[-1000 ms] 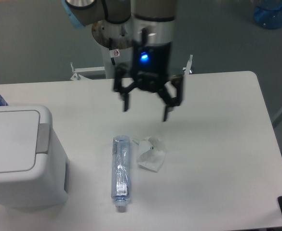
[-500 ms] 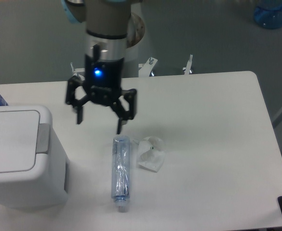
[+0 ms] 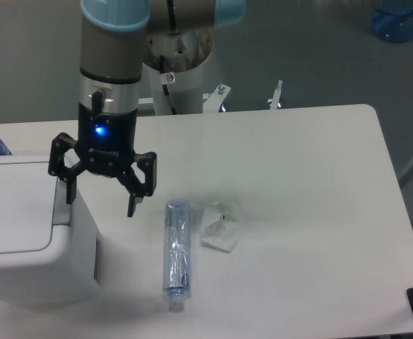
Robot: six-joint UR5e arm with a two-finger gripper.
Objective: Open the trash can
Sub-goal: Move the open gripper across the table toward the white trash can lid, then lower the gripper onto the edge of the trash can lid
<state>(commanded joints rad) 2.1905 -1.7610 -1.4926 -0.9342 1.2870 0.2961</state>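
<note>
Arm: grey cylindrical wrist section with pale blue joint caps above it. Below the wrist, a silver band, then a black housing carrying a lit blue indicator lamp on its face. Gripper (image 3: 101, 205): black, two-fingered, angular linkage arms on either side of the housing, each ending in a narrow straight fingertip (image 3: 131, 207).

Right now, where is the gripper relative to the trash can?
The open gripper hangs at the left of the camera view, over the right edge of the trash can, with the plastic bottle to its right.
</note>
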